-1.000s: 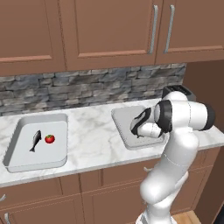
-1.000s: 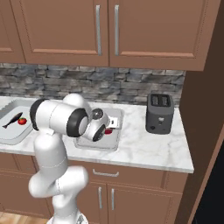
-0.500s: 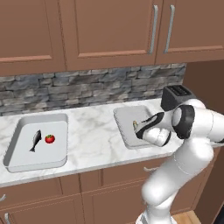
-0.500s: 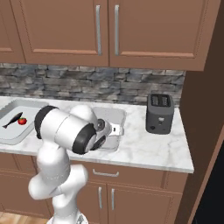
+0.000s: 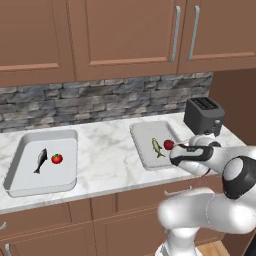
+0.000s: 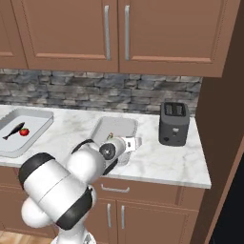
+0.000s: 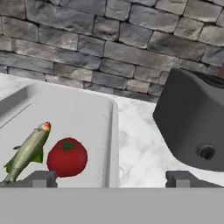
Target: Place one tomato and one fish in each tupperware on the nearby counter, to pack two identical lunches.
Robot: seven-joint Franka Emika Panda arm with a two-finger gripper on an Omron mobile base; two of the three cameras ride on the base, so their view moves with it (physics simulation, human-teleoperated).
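Two tupperware trays lie on the marble counter (image 5: 107, 150). The left tupperware (image 5: 26, 150) holds a dark grey fish (image 5: 40, 161) and a red tomato (image 5: 57, 158). In the right tupperware (image 5: 145, 135) lie a yellowish green fish (image 5: 157, 148) and a second tomato (image 5: 168, 145). My gripper (image 5: 176, 150) hovers low at that tray's right front edge, open and holding nothing. The hand view has the green fish (image 7: 28, 151) and tomato (image 7: 67, 156) side by side in the tray (image 7: 111, 127), just beyond my left fingertip (image 7: 41, 178). The right base view takes in both trays (image 6: 33, 125) (image 6: 119, 126) and the gripper (image 6: 135, 143).
A black toaster (image 5: 203, 116) stands on the counter right of the right tray, close to my hand, and looms large in the hand view as the toaster (image 7: 192, 127). A stone backsplash (image 5: 100, 100) and wooden wall cabinets are behind. The counter ends just right of the toaster (image 6: 174, 124).
The arm has drawn back from over the right tray toward its right front edge. The jaws have spread wider. The green fish and tomato now lie uncovered in that tray.
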